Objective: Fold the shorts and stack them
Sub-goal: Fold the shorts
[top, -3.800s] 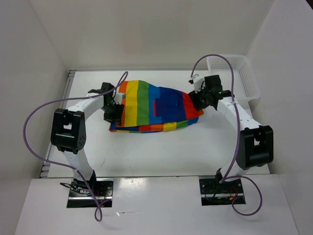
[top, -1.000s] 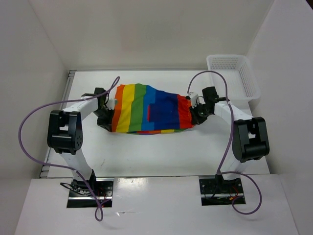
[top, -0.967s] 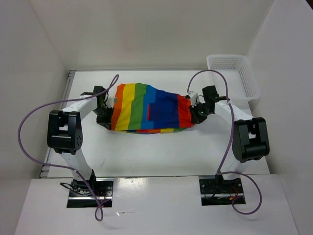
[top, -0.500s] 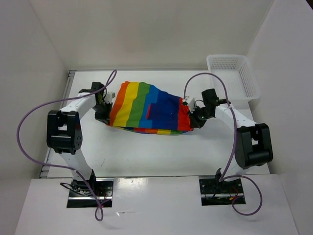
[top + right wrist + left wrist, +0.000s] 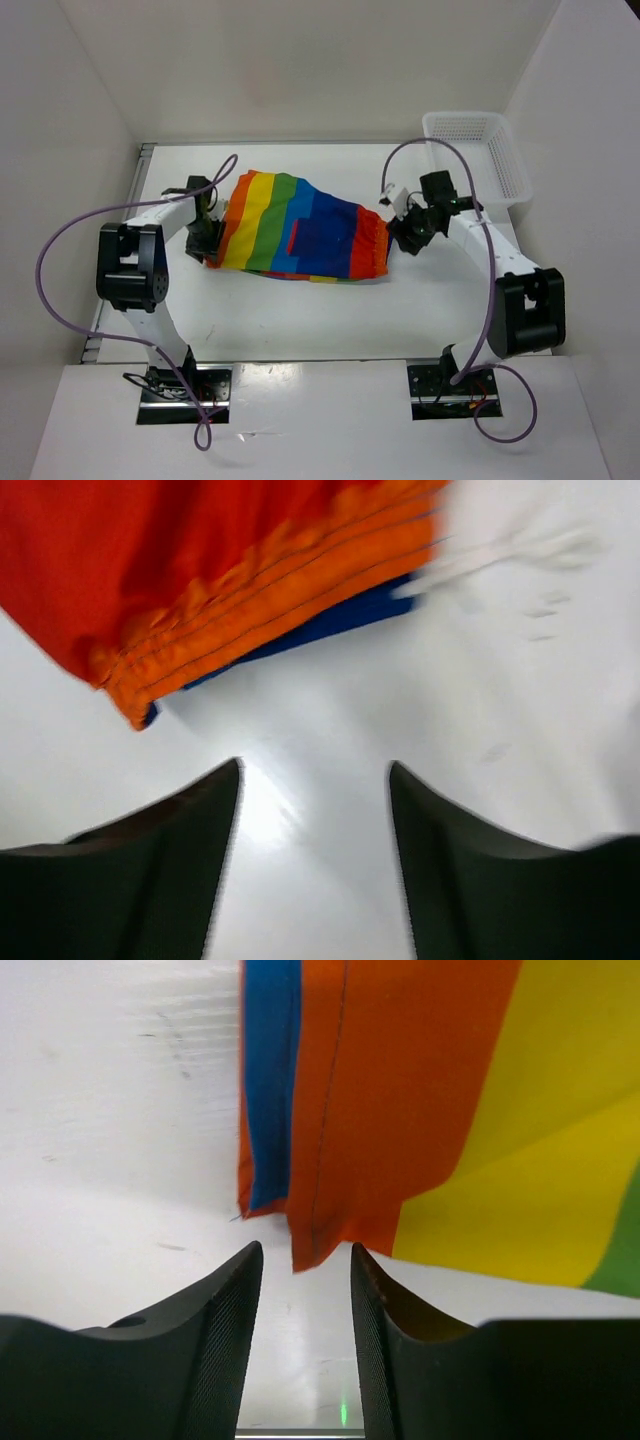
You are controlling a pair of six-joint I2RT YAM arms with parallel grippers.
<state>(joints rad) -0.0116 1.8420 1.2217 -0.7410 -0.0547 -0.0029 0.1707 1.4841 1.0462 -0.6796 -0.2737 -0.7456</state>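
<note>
The rainbow-striped shorts (image 5: 298, 235) lie folded flat on the white table, with a blue patch pocket (image 5: 325, 238) on top. My left gripper (image 5: 203, 240) is open and empty just off the shorts' left edge; in the left wrist view its gripper (image 5: 301, 1260) has an orange corner of the shorts (image 5: 330, 1160) just ahead of the fingertips, not gripped. My right gripper (image 5: 400, 235) is open and empty off the shorts' right edge; in the right wrist view its gripper (image 5: 314, 770) is over bare table, with the orange waistband (image 5: 260, 590) and the white drawstring (image 5: 500, 558) ahead.
A white mesh basket (image 5: 478, 152) stands at the back right corner of the table. White walls close in the table at the back and both sides. Purple cables loop over both arms.
Both grippers have let go of the shorts, which now lie flatter and slightly nearer the front. The right gripper has moved slightly toward the front; the left sits just off the left edge.
</note>
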